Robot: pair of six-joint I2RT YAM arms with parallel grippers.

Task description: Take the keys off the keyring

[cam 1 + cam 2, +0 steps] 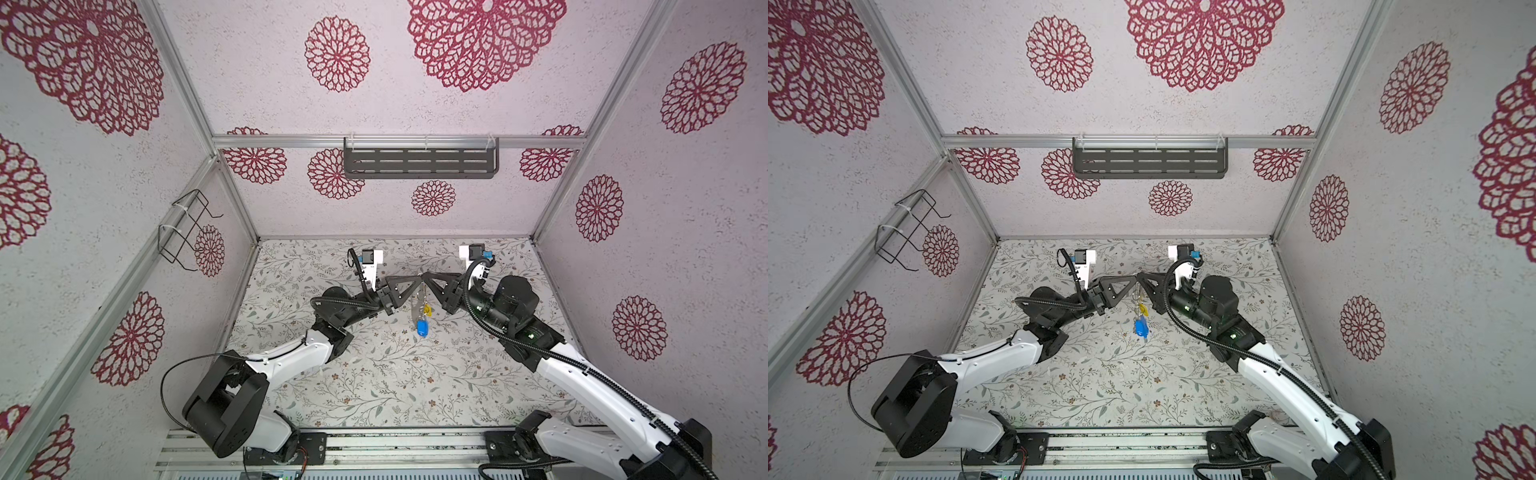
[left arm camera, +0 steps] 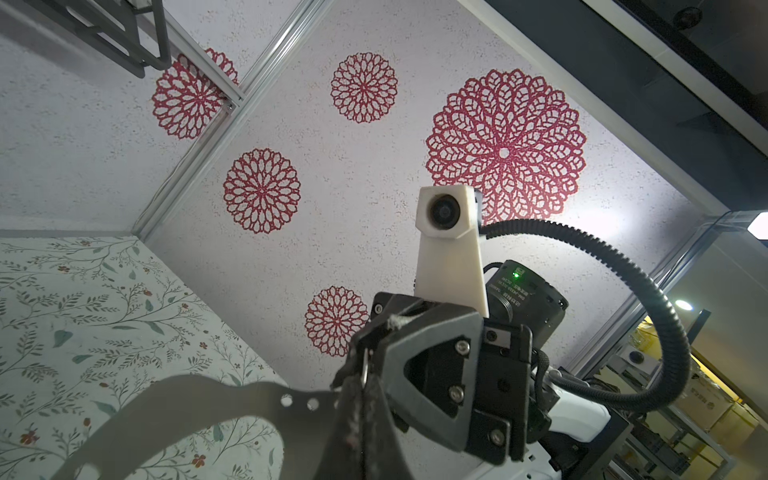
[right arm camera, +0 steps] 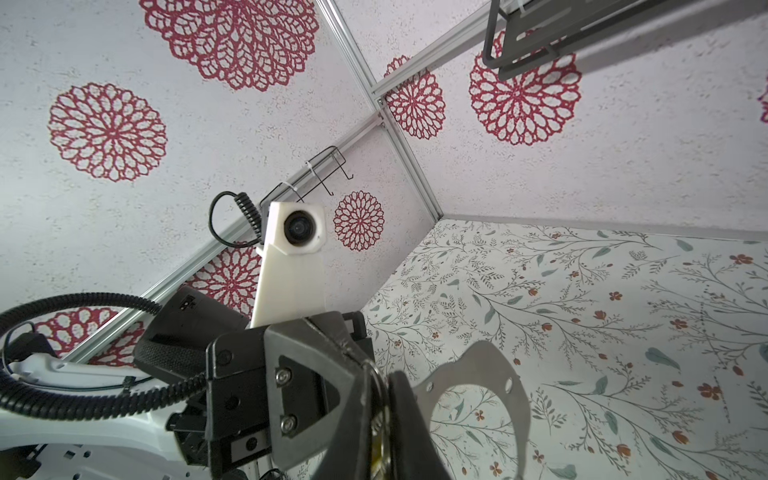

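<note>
In both top views my two grippers meet tip to tip above the middle of the floral table. My left gripper (image 1: 419, 277) (image 2: 362, 382) is shut on the keyring (image 2: 249, 395), a flat grey crescent band with small holes. My right gripper (image 1: 429, 277) (image 3: 379, 399) is shut on a small silver ring with a bit of yellow key between its fingers, right beside the keyring (image 3: 478, 361). Below the fingertips the keyring (image 1: 416, 308) hangs in the air with a yellow key (image 1: 426, 309) (image 1: 1143, 308) and a blue key (image 1: 422, 328) (image 1: 1140, 327) dangling from it.
A black slotted shelf (image 1: 419, 162) hangs on the back wall and a black wire rack (image 1: 187, 228) on the left wall. The floral table (image 1: 374, 382) is walled on three sides. An aluminium rail (image 1: 395, 444) with both arm bases runs along the front.
</note>
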